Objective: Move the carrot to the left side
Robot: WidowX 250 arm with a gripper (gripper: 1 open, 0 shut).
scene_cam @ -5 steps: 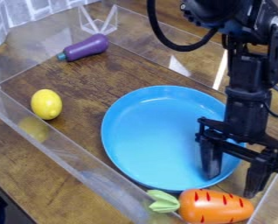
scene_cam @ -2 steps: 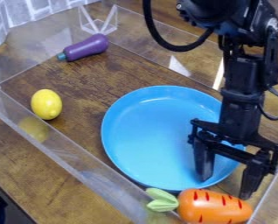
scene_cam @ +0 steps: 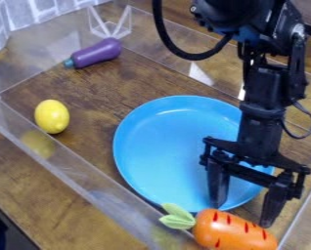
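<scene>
Wooden tabletop below, my gripper [scene_cam: 253, 187] hangs spread and empty over the blue plate [scene_cam: 165, 137]; the carrot [scene_cam: 232, 232] lies just beyond the plate's near rim (straddle its middle).

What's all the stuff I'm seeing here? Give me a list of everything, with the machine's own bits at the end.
carrot: one, orange with light green leaves, at the bottom edge, just below the plate's rim.
plate: one, blue, right of centre on the wooden table.
lemon: one, yellow, on the left, apart from the plate.
eggplant: one, purple with a green stem end, at the back left.
clear walls: see-through panels fencing the work area.
table: one, dark brown wood.
robot arm: one, black, coming down from the top right.
gripper: one, black, jaws open, over the plate's right part, just above the carrot.
</scene>
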